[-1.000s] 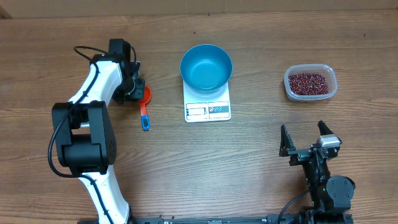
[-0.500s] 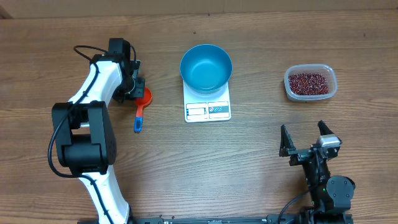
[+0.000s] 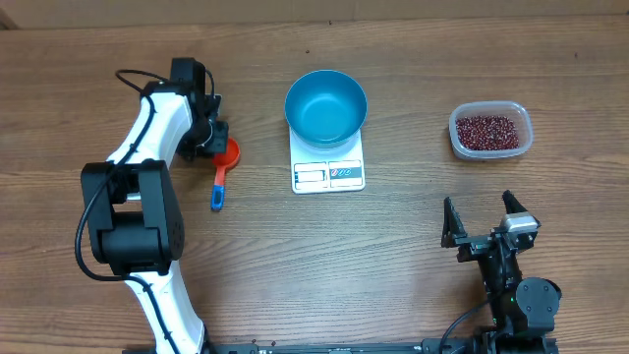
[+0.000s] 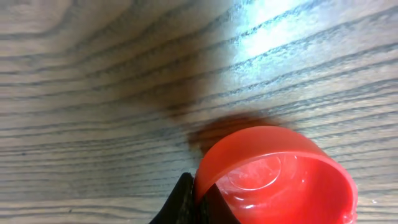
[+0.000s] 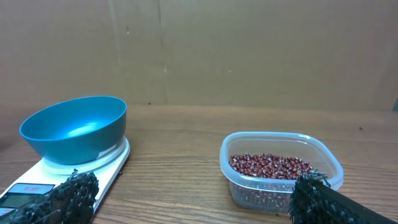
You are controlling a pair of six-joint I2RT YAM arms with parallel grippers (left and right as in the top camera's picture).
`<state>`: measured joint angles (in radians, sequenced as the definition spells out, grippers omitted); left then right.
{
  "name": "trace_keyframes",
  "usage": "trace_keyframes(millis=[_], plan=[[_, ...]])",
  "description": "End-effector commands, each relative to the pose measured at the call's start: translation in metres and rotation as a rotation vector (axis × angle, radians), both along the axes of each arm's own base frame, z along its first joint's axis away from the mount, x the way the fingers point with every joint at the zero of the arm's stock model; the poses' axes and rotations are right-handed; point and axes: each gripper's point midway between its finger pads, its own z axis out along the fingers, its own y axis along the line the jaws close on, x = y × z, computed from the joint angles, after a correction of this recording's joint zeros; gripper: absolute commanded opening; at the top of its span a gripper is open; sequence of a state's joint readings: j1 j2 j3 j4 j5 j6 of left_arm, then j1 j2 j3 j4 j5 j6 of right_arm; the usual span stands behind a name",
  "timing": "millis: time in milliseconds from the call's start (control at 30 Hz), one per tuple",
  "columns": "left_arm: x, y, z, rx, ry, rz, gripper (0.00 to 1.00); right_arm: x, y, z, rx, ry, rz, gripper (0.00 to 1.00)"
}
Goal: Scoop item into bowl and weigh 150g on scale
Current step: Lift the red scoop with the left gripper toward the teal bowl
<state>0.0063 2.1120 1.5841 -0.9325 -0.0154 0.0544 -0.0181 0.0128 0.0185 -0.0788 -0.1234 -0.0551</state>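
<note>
Wood-grain table (image 3: 295,256) backed by a plain brown wall (image 5: 249,50).

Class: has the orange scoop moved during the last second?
Yes. The scoop has pivoted, its handle end swinging away from the scale.

**Open lanes either side of the scale**

The bowl (image 3: 326,105) sits on the scale (image 3: 328,175), and together they form one block in the middle of the tabletop (image 3: 413,197). A broad bare strip lies between this block and the container (image 3: 456,138). The right hand (image 3: 483,218), jaws wide, has bare wood straight ahead up to the container's open top. On the other side the scoop (image 3: 223,169) lies near the scale with a bare gap between them. The left hand (image 3: 218,146), pinched on the scoop's rim, and its arm (image 3: 147,138) fill the left side.
</note>
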Motion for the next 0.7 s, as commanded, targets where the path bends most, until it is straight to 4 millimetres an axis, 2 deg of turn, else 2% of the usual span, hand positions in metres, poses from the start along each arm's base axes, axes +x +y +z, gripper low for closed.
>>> trace_keyframes(millis=[0, 300, 500, 667], plan=[[0.013, -0.001, 0.012, -0.006, -0.03, 0.001, 0.04, 0.0, 0.0, -0.002, 0.005, -0.003, -0.002, 1.0], [0.026, -0.001, 0.051, -0.015, -0.061, 0.046, 0.04, 0.0, 0.0, -0.002, 0.005, -0.003, -0.001, 1.0], [0.027, -0.001, 0.069, -0.019, -0.096, 0.061, 0.04, 0.0, 0.0, -0.002, 0.005, -0.003, -0.002, 1.0], [0.026, -0.002, 0.094, -0.028, -0.15, 0.105, 0.04, 0.0, 0.0, -0.002, 0.005, -0.003, -0.002, 1.0]])
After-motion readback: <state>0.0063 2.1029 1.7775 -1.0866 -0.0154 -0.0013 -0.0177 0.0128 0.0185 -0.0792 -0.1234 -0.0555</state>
